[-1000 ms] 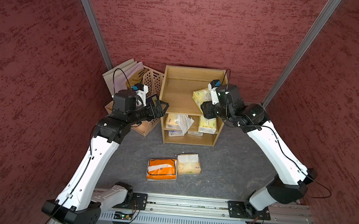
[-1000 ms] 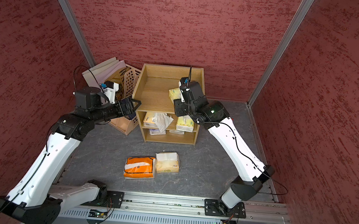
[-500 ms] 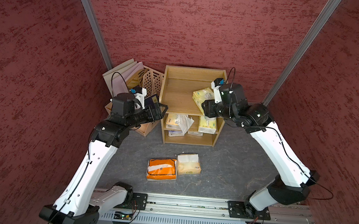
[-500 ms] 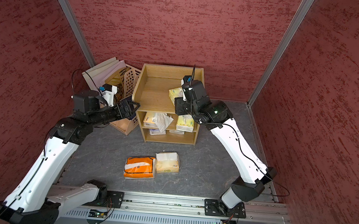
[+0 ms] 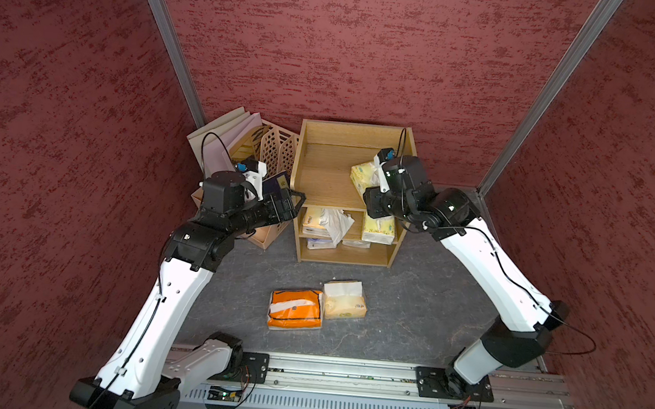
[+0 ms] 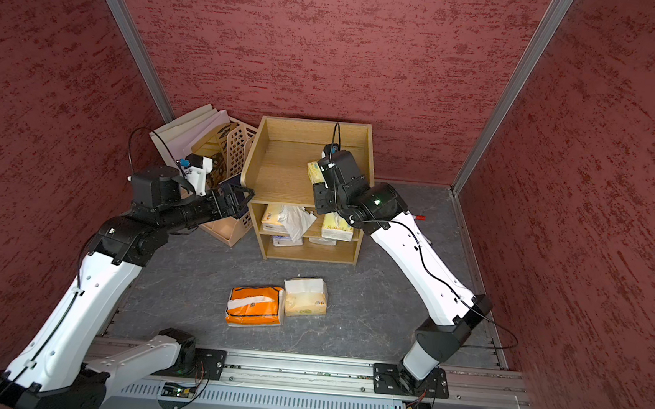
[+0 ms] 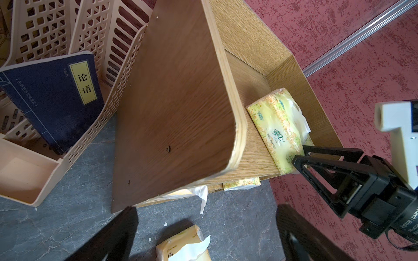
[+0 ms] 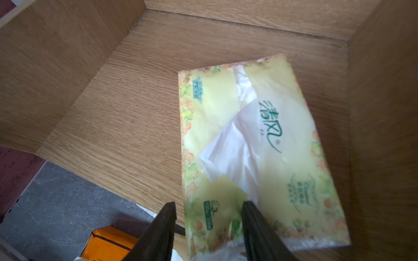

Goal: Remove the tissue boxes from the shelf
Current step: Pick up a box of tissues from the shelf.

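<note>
- Dark red textured walls (image 5: pixel 369 57) enclosed a grey, stone-patterned bench (image 5: pixel 410 300), with the wooden shelf (image 5: pixel 319 181) standing at its far side against the back wall.
- A yellow-green tissue pack (image 8: pixel 260 140) lay on the shelf's top tier, toward the right side panel, white tissue showing through its slit.
- The right gripper (image 8: pixel 208 203) reached over the tier's front edge. Its fingers (image 8: pixel 165 228) stood partly closed, straddling the pack's near corner: one just outside the long edge, the other over the pack's top face. Whether they pressed on it could not be told.
- The left gripper (image 7: pixel 207 209) hung beside the shelf's left panel, fingers wide apart, nothing between them.
- On the middle tier sat a pack with loose white tissue (image 5: pixel 324 223) and a yellow pack (image 5: pixel 378 229); a pale pack (image 5: pixel 320 244) lay on the tier below.
- An orange pack (image 5: pixel 295 309) and a cream pack (image 5: pixel 344 304) lay touching on the bench in front of the shelf.
- A beige lattice file holder (image 5: pixel 273 157) stood just left of the shelf, holding a dark blue book (image 7: pixel 52 97).
</note>
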Robot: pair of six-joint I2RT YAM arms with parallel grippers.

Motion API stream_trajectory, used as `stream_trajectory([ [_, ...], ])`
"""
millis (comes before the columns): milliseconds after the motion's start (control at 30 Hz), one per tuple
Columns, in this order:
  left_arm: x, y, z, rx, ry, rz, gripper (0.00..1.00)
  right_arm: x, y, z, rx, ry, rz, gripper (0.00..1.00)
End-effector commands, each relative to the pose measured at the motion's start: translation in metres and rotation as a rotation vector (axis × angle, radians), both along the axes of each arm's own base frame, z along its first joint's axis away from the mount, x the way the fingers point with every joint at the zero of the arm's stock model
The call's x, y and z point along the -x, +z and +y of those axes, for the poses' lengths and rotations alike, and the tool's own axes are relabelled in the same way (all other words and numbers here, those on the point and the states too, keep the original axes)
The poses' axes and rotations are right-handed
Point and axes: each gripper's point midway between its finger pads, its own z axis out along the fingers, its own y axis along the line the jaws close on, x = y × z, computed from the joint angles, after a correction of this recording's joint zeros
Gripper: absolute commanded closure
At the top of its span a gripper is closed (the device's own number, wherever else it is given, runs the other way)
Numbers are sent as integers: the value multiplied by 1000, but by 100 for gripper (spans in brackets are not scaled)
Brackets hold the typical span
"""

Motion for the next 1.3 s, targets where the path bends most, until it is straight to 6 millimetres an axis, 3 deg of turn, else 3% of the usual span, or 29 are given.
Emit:
stream_trajectory([
  [0, 5, 4, 1, -4, -5, -15, 0, -3, -25, 1, 61, -18, 43, 68],
  [267, 5, 6, 2, -13, -2, -21, 0, 1, -12, -4, 47, -17, 7, 100],
  [533, 6, 12, 11, -16, 40, -38, 0, 20, 18, -8, -28, 32, -32, 100],
  [767, 10, 18, 34, 41, 145, -47, 0, 71, 30, -8, -94, 173, -25, 100],
  [967, 15, 19, 42, 57, 175, -41, 0, 118, 10, -20, -107, 219, 24, 100],
  [1267, 19, 22, 44, 87, 194, -38, 0, 175, -67, -37, -2, 253, 191, 100],
])
